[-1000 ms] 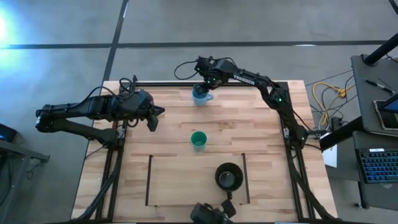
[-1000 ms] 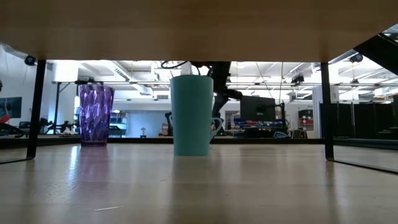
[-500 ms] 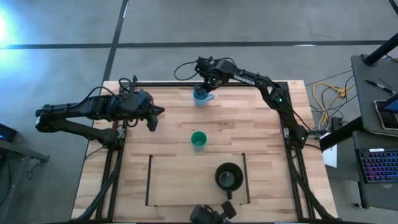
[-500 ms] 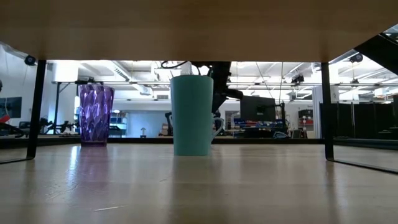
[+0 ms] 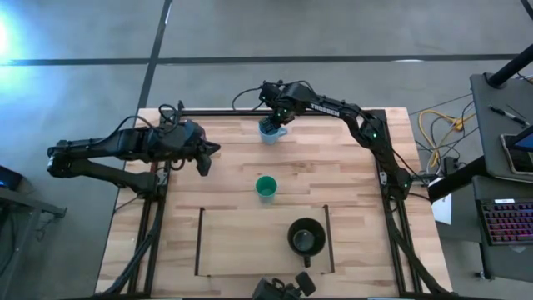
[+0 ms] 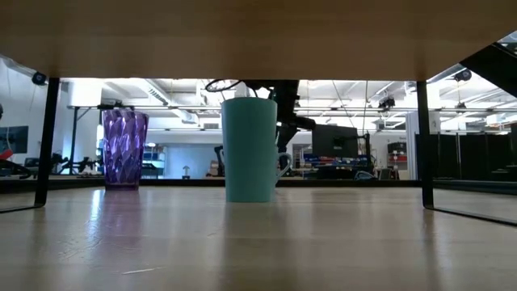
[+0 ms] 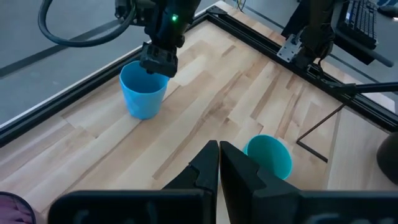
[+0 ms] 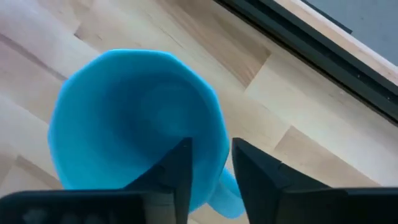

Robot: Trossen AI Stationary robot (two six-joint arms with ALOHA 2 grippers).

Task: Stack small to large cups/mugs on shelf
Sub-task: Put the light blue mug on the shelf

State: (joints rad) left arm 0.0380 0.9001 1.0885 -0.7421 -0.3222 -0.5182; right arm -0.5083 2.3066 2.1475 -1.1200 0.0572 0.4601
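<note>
So on the left, the left claw point(image 5: 205, 158) hung over the worktop point(image 5: 225, 192) near its left edge, fingers pressed together with nothing in them. The purple tumbler point(image 6: 123, 149) only showed in the low view and the corner of the left wrist view, standing upright on the left side; can't tell from above where it sat since the arm covers that area. Middle of the worktop had the green cup point(image 5: 266, 187) upright by itself. Below it was the shelf point(image 5: 250, 246) outline, with the black mug point(image 5: 306, 237) standing inside near its right line. Up at the far edge, the right claw point(image 5: 272, 122) sat on the blue mug point(image 5: 270, 130), one finger inside the rim and one outside by the handle, slightly parted around the wall.
</note>
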